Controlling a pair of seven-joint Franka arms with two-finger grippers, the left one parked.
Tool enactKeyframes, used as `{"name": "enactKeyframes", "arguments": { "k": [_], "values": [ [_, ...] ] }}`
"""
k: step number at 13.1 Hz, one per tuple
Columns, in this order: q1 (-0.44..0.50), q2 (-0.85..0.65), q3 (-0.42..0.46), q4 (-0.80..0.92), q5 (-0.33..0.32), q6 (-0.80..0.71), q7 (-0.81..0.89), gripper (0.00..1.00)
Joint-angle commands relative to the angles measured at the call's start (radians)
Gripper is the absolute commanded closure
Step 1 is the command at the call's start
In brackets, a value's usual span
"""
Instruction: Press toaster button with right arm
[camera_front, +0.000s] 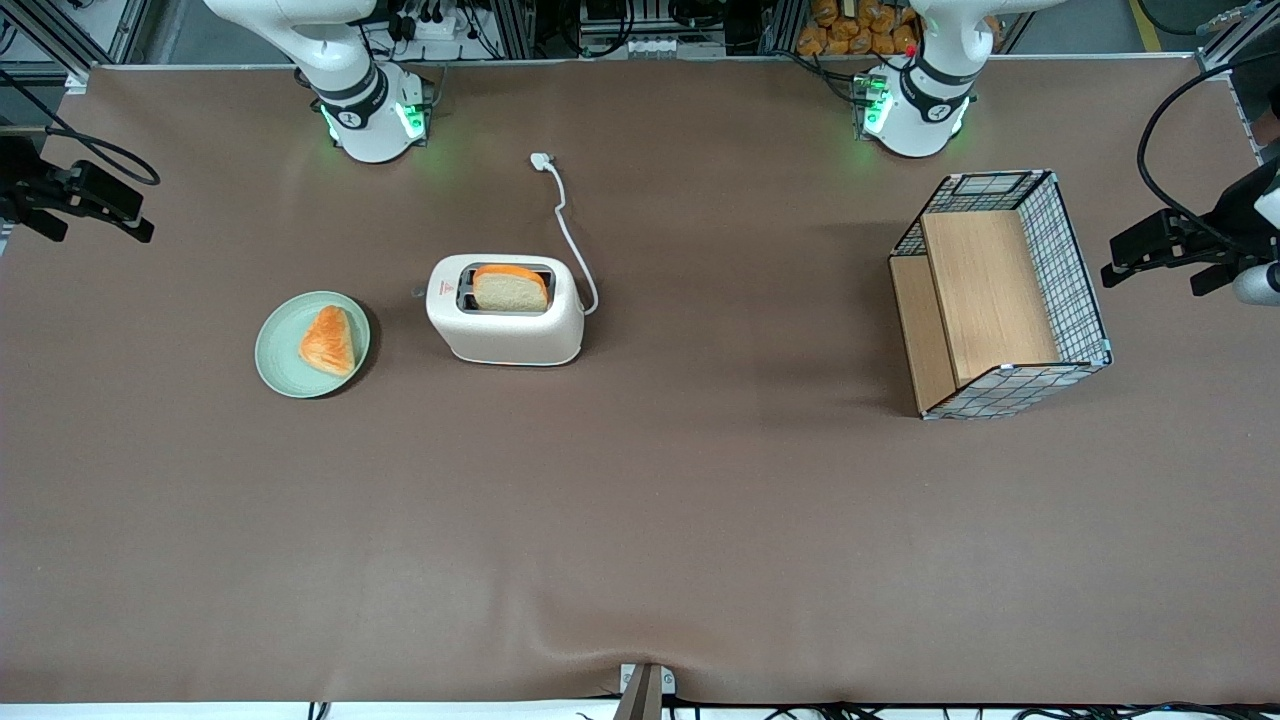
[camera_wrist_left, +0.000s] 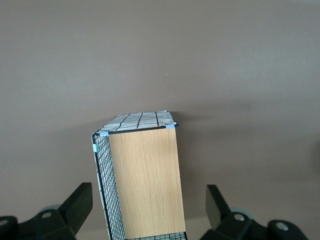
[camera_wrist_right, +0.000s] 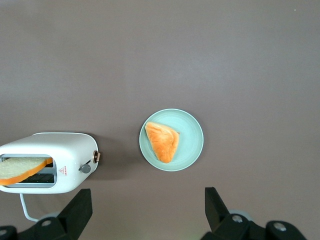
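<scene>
My black end effector (camera_wrist_right: 145, 215) hangs with fingers spread above a plain brown bench (camera_front: 640, 520). The toaster (camera_front: 505, 308) is cream-white with a red mark, its toaster button (camera_wrist_right: 85, 168) grey. The plate (camera_front: 283, 352) is pale green; the basket (camera_front: 1000, 295) is black-and-white wire grid with tan wood.

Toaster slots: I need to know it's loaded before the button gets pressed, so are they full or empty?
Loaded: a bread slice stands in the toaster. The open gripper hangs high above the table, over the plate.

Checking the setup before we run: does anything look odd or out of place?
Two things: the toaster is unplugged, its plug lying loose on the table, and the wire-and-wood basket lies tipped on its side. The gripper, jaws open, hovers above the plate.
</scene>
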Motion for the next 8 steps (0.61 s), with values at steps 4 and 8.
{"name": "enactKeyframes", "arguments": {
  "k": [4,8],
  "values": [
    [0.0,-0.005,0.008,-0.007,-0.004,-0.004,-0.003,0.0],
    [0.003,-0.005,0.01,-0.007,-0.002,-0.006,-0.002,0.0]
  ]
}}
